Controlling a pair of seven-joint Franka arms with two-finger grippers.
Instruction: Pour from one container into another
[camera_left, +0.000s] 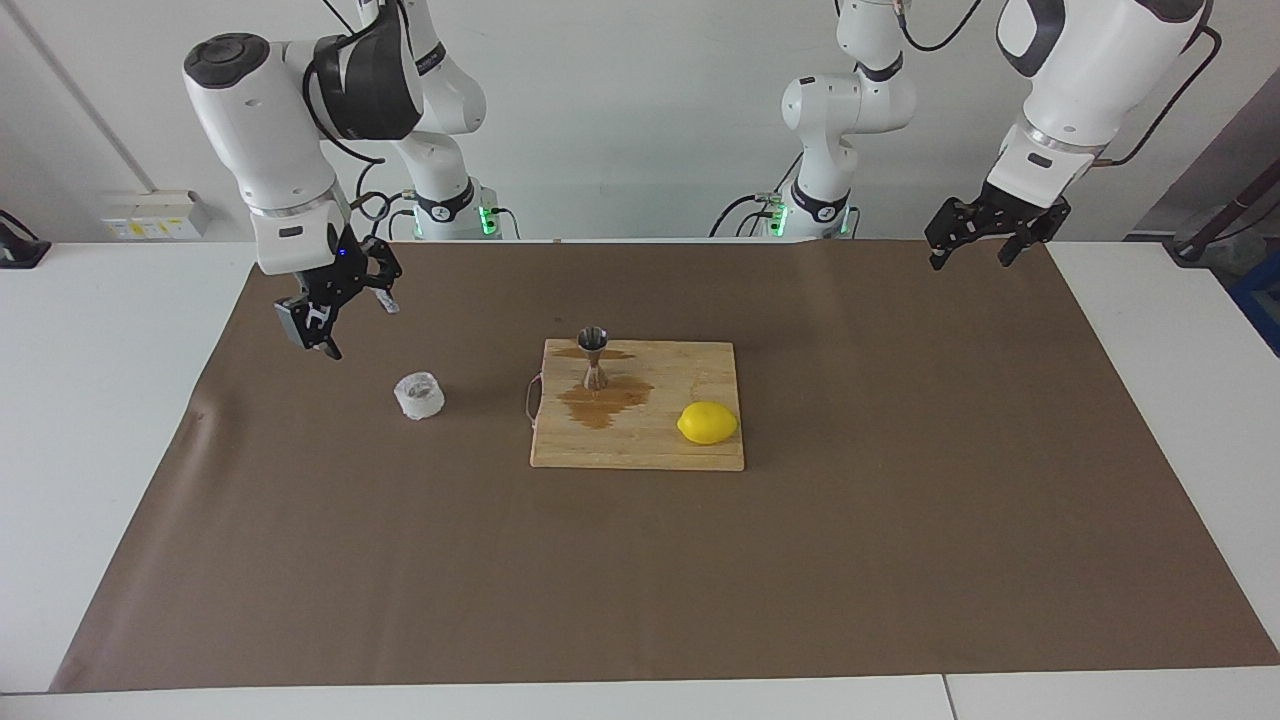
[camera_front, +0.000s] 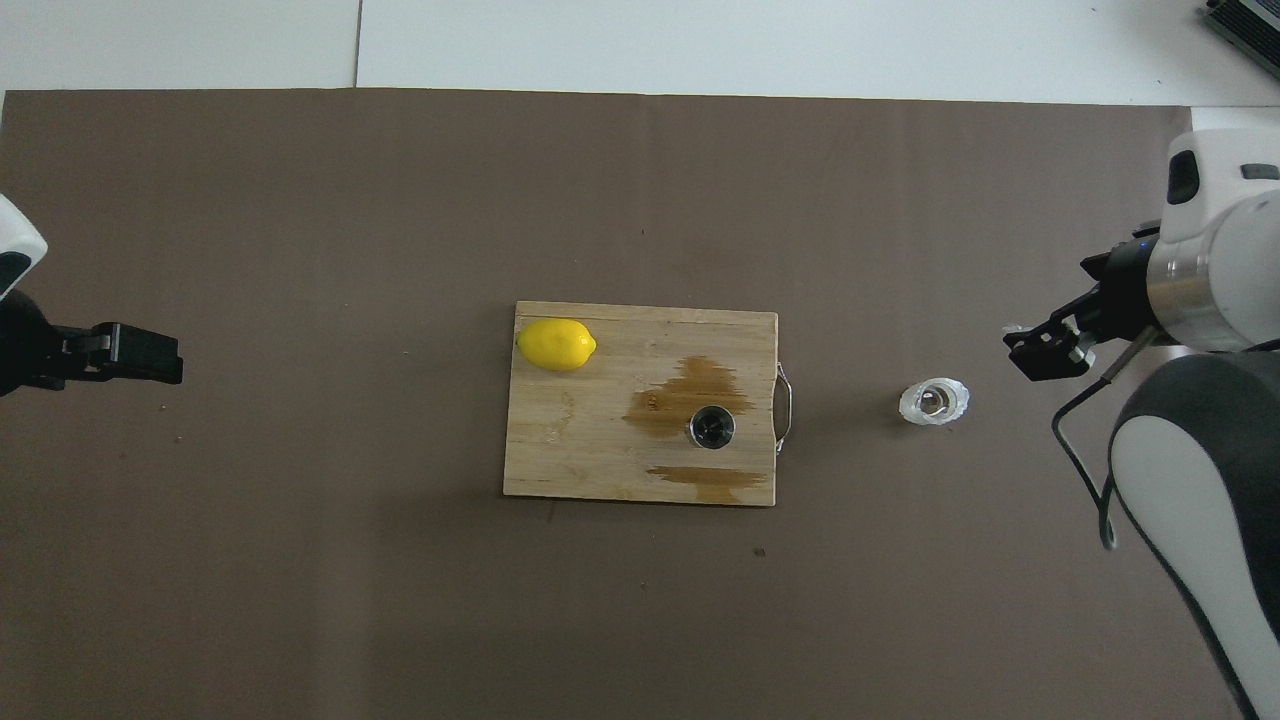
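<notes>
The small whitish crinkled cup (camera_left: 419, 396) stands upright on the brown mat, beside the cutting board toward the right arm's end; it also shows in the overhead view (camera_front: 934, 402). The steel hourglass jigger (camera_left: 593, 358) stands upright on the wooden cutting board (camera_left: 640, 445), by a wet brown stain (camera_left: 603, 402). From above the jigger (camera_front: 712, 427) shows its round mouth. My right gripper (camera_left: 358, 328) hangs open and empty over the mat close to the cup, not touching it (camera_front: 1035, 352). My left gripper (camera_left: 970, 262) waits open and empty over the mat's edge at the left arm's end (camera_front: 150, 355).
A yellow lemon (camera_left: 707, 422) lies on the board's corner toward the left arm's end, farther from the robots than the jigger (camera_front: 556, 344). The board (camera_front: 600, 450) has a metal handle (camera_front: 785, 407) on the side facing the cup. The brown mat (camera_left: 640, 580) covers most of the table.
</notes>
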